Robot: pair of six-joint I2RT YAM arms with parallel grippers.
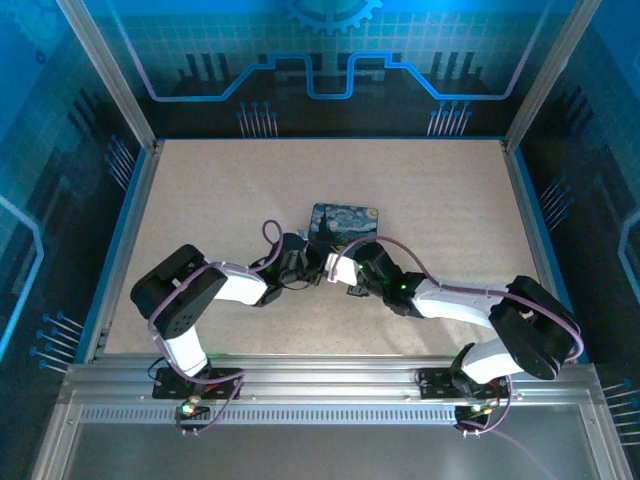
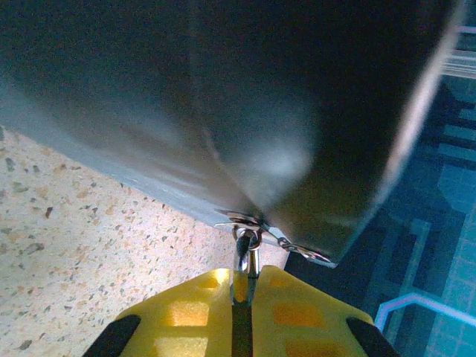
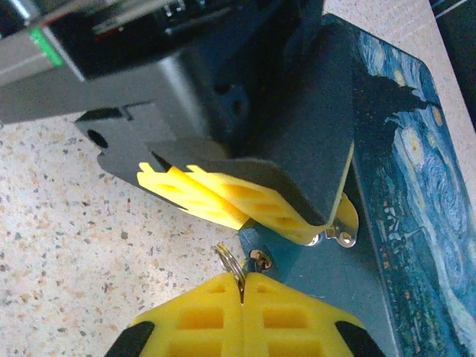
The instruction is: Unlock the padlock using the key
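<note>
My left pincer [image 2: 245,286] was all but shut. Its yellow fingers [image 2: 186,312] nipped the padlock [image 2: 246,251], which hung by its pale shackle from the clasp [image 2: 239,222] on the near side of the tin [image 1: 345,222]. The tin lay flat, painted lid up, about the middle of the bench [image 1: 200,200], well clear of every edge. My right pincer [image 3: 243,286] was closed tight on the key [image 3: 257,259]. It gripped the key by its thin wire ring [image 3: 239,271], just off the tin's near side and right beside my left fingers. Key and padlock were close together. I could not tell whether they touched, the key being too small to make out clearly.
</note>
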